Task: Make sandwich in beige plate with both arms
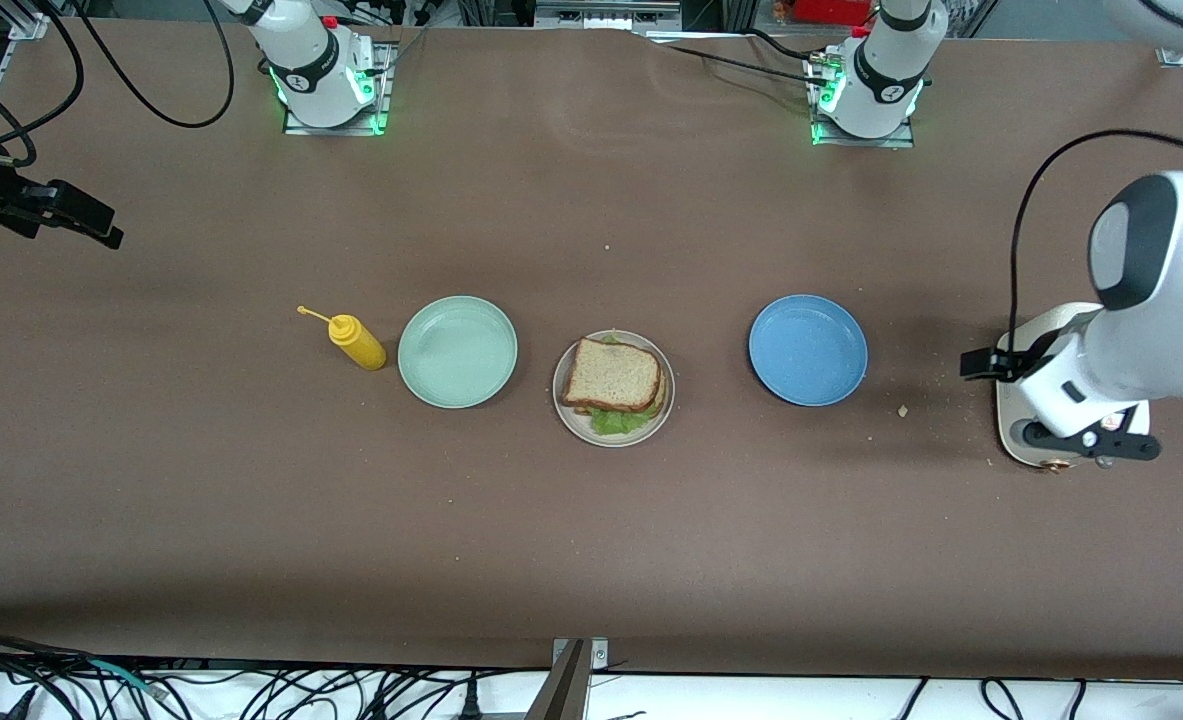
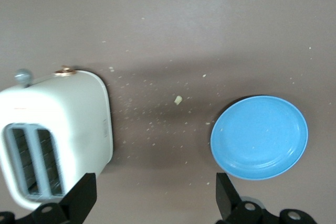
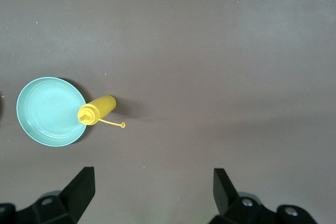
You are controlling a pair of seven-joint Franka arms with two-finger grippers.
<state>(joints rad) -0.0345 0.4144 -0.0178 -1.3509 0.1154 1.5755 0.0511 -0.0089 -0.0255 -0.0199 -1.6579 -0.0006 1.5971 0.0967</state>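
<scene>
The beige plate [image 1: 565, 412] holds the sandwich [image 1: 613, 383], lettuce showing under its top slice. Beside it, the mint-green plate [image 1: 457, 351] and the blue plate [image 1: 808, 349] hold nothing. The left claw [image 2: 155, 196] and the right claw [image 3: 153, 191] are wide open, gripping nothing.

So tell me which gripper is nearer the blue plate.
Left. The left gripper hangs open over the toaster beside the blue plate; the right gripper hangs open at the right arm's table end.

Honestly nothing readable here. The toaster [image 2: 58, 129] has a small dark mark on its side wall, way too tiny to make out. Each arm's base collar near the top of the table has a round logo-ish mark, also illegible.
</scene>
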